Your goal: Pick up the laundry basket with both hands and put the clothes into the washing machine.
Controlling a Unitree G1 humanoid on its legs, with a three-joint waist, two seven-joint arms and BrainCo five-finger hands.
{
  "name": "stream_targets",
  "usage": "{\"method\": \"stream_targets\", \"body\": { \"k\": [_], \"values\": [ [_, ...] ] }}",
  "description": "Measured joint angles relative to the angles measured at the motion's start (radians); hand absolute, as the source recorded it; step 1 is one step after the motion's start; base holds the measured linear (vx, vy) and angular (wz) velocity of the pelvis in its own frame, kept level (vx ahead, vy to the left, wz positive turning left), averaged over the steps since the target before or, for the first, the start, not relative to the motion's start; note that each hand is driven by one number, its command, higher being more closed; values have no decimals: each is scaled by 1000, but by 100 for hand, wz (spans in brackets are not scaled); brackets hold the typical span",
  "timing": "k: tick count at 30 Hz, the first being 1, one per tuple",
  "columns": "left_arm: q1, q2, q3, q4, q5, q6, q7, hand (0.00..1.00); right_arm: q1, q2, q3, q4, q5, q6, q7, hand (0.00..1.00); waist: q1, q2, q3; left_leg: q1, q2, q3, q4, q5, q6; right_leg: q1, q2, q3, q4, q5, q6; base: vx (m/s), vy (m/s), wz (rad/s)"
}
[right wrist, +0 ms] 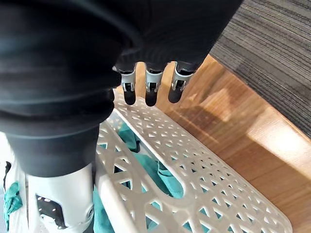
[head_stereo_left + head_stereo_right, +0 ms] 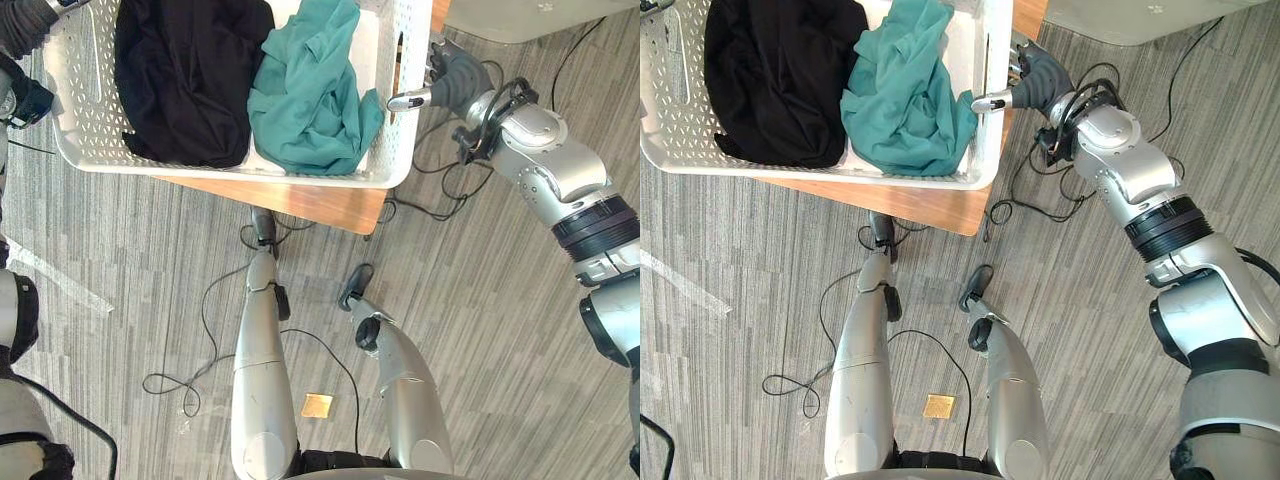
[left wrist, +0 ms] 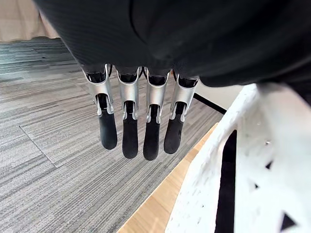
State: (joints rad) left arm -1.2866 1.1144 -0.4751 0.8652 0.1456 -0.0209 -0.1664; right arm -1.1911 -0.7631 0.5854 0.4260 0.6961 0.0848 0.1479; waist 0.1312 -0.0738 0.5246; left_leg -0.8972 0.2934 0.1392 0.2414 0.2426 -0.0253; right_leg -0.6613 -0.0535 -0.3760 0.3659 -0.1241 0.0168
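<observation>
A white perforated laundry basket (image 2: 90, 150) rests on a wooden table (image 2: 310, 205). In it lie a black garment (image 2: 185, 75) on the left and a teal garment (image 2: 315, 95) on the right. My right hand (image 2: 452, 80) is at the basket's right end, its thumb pointing at the handle slot (image 2: 399, 55). In the right wrist view its fingers (image 1: 151, 92) are outside the basket, relaxed and holding nothing. At the basket's left end is my left hand (image 2: 28, 22). Its fingers (image 3: 137, 131) hang straight beside the rim (image 3: 233, 160), apart from it.
The table's near edge ends just under the basket. Grey striped carpet (image 2: 500, 330) surrounds it. A pale grey object (image 2: 520, 18) stands beyond the table at the back right. A small yellow scrap (image 2: 317, 405) lies on the floor near me.
</observation>
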Motion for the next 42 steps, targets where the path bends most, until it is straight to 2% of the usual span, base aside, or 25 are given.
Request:
{"method": "stream_targets", "body": {
  "k": [1, 2, 5, 11, 17, 20, 23, 27, 32, 36, 42],
  "values": [
    [-3, 16, -38, -21, 0, -2, 0, 100, 1, -11, 1, -13, -4, 2, -4, 0, 3, 0, 0, -1, 0, 2, 0, 0, 0, -4, -1, 2, 2, 0, 0, 80, -65, -5],
    [-3, 23, -56, -36, 1, -4, 0, 100, 3, -16, 1, -20, -6, 2, -6, 100, 5, 1, 0, -2, 0, 3, 0, 0, 0, -6, -1, 4, 3, 0, 0, 72, -59, -4],
    [-5, 64, -142, -88, 3, -5, 15, 100, 20, -61, 1, -69, -31, 4, -14, 100, 15, 7, 3, -3, -2, 3, 0, 0, 0, -10, -3, 4, 10, 0, 0, 89, -65, -1],
    [-19, 103, -233, -147, 25, -5, 21, 100, 29, -146, -4, -107, -54, 4, -18, 100, 22, 25, 8, -5, -12, 2, -2, 0, 0, -12, -13, 1, 14, -1, 1, 78, -51, 3],
    [-13, 118, -237, -174, 27, -6, 55, 100, 55, -194, -37, -178, -70, 3, -42, 100, 27, 30, 10, -14, -16, 2, -4, 0, 1, -28, -18, 5, 22, -1, 1, 59, -43, -1],
    [15, 120, -212, -191, 39, -5, 96, 100, 55, -214, -38, -205, -66, 0, -46, 100, 28, 30, 10, -14, -16, 2, -4, 0, 1, -28, -18, 4, 22, -1, 1, 82, -65, 0],
    [70, 119, -138, -233, 72, 17, 128, 100, 56, -234, -35, -232, -36, 0, -46, 100, 28, 30, 10, -16, -16, 2, -4, 0, 1, -29, -18, 4, 21, -1, 1, 75, -56, 0],
    [212, 104, 32, -362, 83, 65, 174, 100, 84, -280, -61, -296, -38, 2, -65, 100, 37, 37, 14, -20, -18, -3, -5, 0, 1, -29, -18, -3, 20, -1, 1, 80, -56, 3],
    [355, 17, 221, -467, 83, 95, 237, 100, 131, -240, -135, -305, -40, 2, -93, 100, 49, 39, 15, -16, -31, -14, -17, 2, 2, -29, -29, -14, 33, -12, 0, 86, -57, 9],
    [405, -23, 300, -513, 84, 101, 274, 100, 133, -189, -180, -292, -39, 2, -115, 100, 56, 39, 15, -11, -42, -26, -26, 6, 8, -25, -35, -22, 37, -13, 1, 66, -49, 8],
    [457, -82, 373, -562, 83, 101, 304, 100, 163, -155, -217, -281, -37, 2, -125, 100, 57, 39, 15, 26, -59, -43, -62, 10, 13, 9, -39, -34, 17, -13, 1, 56, -53, 9]
  ]
}}
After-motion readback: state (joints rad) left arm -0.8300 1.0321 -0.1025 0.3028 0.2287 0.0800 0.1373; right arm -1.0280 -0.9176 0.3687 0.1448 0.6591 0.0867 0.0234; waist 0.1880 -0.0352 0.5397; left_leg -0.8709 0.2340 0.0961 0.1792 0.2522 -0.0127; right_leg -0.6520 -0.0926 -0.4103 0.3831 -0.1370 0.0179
